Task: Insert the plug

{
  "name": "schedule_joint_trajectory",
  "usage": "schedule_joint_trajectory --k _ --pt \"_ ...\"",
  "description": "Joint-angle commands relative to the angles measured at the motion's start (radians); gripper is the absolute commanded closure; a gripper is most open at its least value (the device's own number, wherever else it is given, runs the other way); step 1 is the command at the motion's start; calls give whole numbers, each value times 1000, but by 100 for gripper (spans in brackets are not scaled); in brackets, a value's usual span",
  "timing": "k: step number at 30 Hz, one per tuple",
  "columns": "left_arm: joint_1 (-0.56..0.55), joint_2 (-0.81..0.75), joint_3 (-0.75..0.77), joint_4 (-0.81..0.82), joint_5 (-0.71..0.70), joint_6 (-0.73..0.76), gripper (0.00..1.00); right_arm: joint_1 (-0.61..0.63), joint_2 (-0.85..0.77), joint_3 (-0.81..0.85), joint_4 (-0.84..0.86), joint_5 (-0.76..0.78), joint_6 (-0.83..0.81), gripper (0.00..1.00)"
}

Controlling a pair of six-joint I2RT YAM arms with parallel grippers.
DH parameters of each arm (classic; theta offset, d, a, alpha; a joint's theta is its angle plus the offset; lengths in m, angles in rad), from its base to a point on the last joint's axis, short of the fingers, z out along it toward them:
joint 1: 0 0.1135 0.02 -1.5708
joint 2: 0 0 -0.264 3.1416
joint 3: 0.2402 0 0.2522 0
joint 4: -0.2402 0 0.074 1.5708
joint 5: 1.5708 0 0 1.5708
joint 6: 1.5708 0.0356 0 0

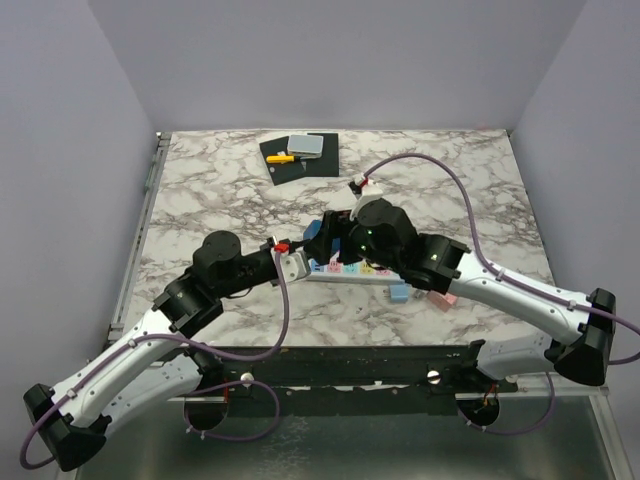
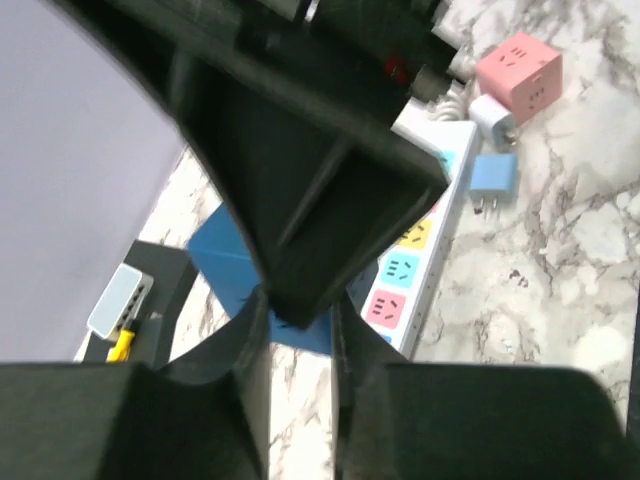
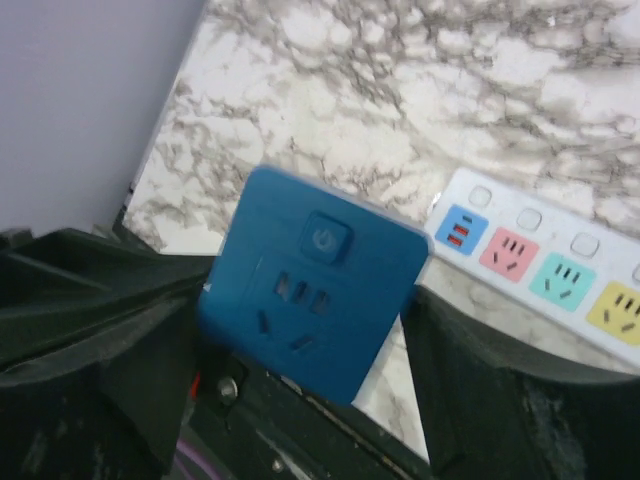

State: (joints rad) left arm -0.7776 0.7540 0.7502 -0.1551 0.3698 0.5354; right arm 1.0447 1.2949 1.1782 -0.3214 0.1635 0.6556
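Stretches the left arm (image 1: 150,340) high and forward from its base toward the middle, left tool (image 2: 300,375) pinched nearly shut on a corner of the blue plug (image 2: 228,268). Bends the right arm (image 1: 520,300) in from the opposite side, wrist tipped over, so both tools meet nose to nose. Holds the right tool (image 3: 315,335) spread wide, one finger (image 3: 100,320) against the plug's side, the other standing just off it.

A robot lab cell; plain lilac walls (image 1: 60,150) box in a marble-patterned bench (image 1: 220,190). The left arm (image 1: 130,350) and right arm (image 1: 520,295) are bolted at its near edge.
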Motion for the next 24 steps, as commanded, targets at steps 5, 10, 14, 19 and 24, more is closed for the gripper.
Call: schedule_joint_trajectory --k 5,10,14,19,24 --pt "-9 -12 -20 -5 28 32 93 12 13 141 -86 -13 4 14" --pt "-9 -2 -10 2 19 22 93 12 38 144 -123 -14 15 14" --pt "-9 -13 -33 -8 -5 -9 89 12 64 152 -207 41 26 13" --pt "-9 -23 -68 -216 74 68 23 13 1 60 -244 101 58 9" --pt "-9 -6 -61 -423 199 237 6 12 -105 -90 -265 90 68 5"
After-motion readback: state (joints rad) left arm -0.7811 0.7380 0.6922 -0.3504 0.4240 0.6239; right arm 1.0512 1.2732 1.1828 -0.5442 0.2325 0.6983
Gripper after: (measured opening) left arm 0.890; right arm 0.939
